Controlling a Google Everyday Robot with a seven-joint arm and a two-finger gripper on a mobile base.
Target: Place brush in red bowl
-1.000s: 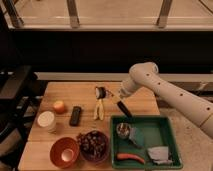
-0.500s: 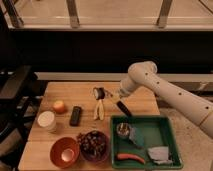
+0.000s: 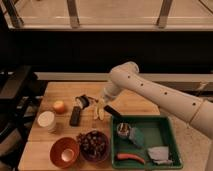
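Observation:
The brush (image 3: 116,116) hangs slanted, its round head (image 3: 124,131) in the air left of my gripper and its black handle rising up-left over the tray's corner. My gripper (image 3: 106,101) is at the end of the white arm, right at the upper end of the handle, above the table's middle. The red bowl (image 3: 64,152), orange-red with a pale patch inside, stands at the front left of the table, well left of and nearer than the gripper.
A maroon bowl of dark berries (image 3: 94,145) touches the red bowl's right side. A banana (image 3: 100,112), a black remote (image 3: 75,116), an orange fruit (image 3: 60,106) and a white cup (image 3: 46,121) sit on the table's left half. The tray holds an orange-handled tool (image 3: 128,158) and a grey cloth (image 3: 159,154).

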